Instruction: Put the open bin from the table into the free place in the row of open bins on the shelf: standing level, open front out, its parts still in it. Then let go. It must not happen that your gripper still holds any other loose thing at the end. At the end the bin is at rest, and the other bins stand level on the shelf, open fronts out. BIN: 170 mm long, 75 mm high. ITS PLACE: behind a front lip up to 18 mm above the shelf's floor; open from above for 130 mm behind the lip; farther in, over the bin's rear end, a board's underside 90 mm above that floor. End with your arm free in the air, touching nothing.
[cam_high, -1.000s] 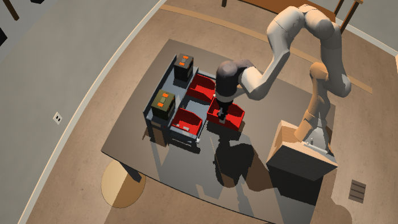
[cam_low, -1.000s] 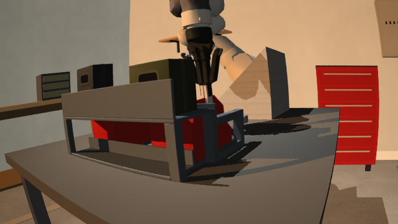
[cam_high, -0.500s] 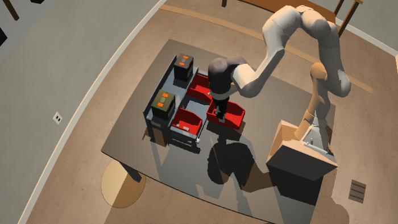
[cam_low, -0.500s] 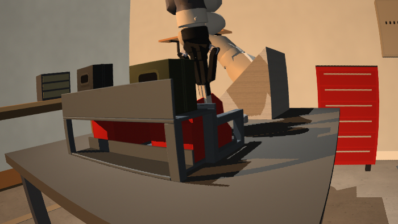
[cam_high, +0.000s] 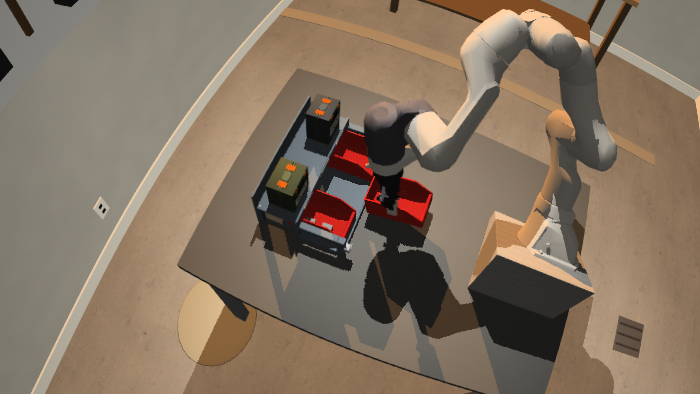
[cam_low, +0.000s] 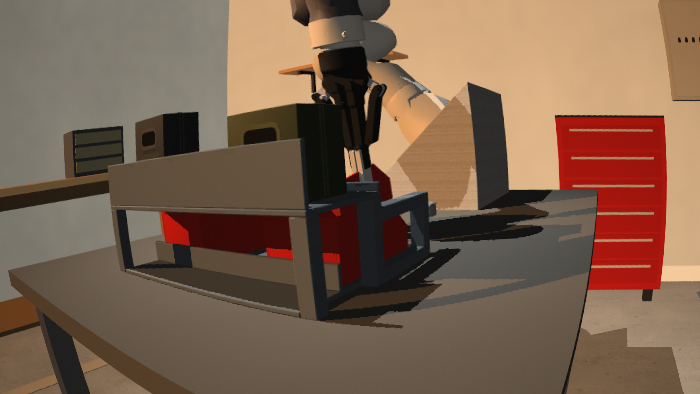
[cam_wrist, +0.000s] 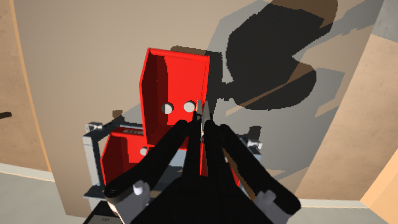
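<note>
My gripper (cam_high: 391, 209) (cam_low: 366, 172) (cam_wrist: 201, 106) is shut on one side wall of a red open bin (cam_high: 405, 215) (cam_low: 382, 177) (cam_wrist: 185, 80). The bin hangs slightly above the table, its rear end beside the shelf's front and its open front away from the shelf. Two pale round parts lie inside. Its underside is hidden, so any slight tilt is hard to tell. The free place (cam_high: 347, 189) (cam_wrist: 175, 160) lies between a far bin (cam_high: 357, 156) (cam_wrist: 117, 155) and a near bin (cam_high: 340, 230), both on the shelf (cam_low: 205, 180) with fronts out.
An olive box (cam_high: 287, 182) (cam_low: 320, 145) and a dark box (cam_high: 322, 120) (cam_low: 167, 132) stand on the upper board over the bins' rear ends. The wooden robot base (cam_high: 530, 280) (cam_low: 445, 165) stands at the table's other end.
</note>
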